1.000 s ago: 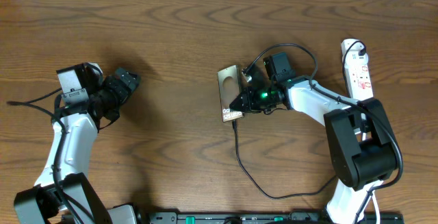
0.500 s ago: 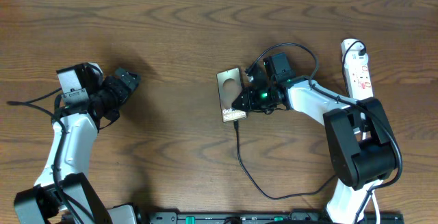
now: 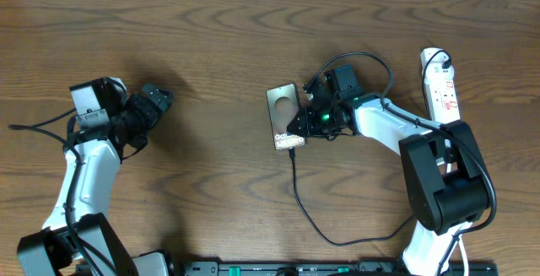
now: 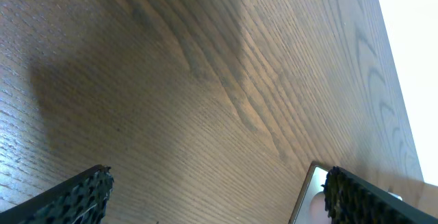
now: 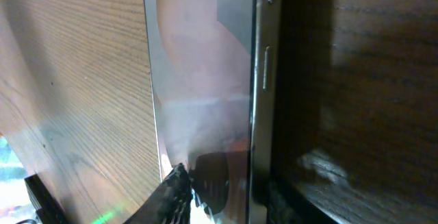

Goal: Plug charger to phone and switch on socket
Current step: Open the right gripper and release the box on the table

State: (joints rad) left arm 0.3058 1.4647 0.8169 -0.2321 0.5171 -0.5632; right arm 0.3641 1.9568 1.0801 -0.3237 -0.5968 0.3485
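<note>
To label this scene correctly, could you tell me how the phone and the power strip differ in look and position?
The phone is a bronze-grey glossy rectangle; the power strip is narrower and white with red marks. The phone lies mid-table at the right gripper; the power strip lies farther right, partly hidden by the right arm. Both lie flat on the wooden table.

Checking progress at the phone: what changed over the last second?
Very little. The right gripper, at the lower end of the bronze-grey glossy phone, seems to have parted its jaws slightly, and the thin black charger cable just below nudged right. The phone, the open left gripper and the narrow white power strip stayed put.
</note>
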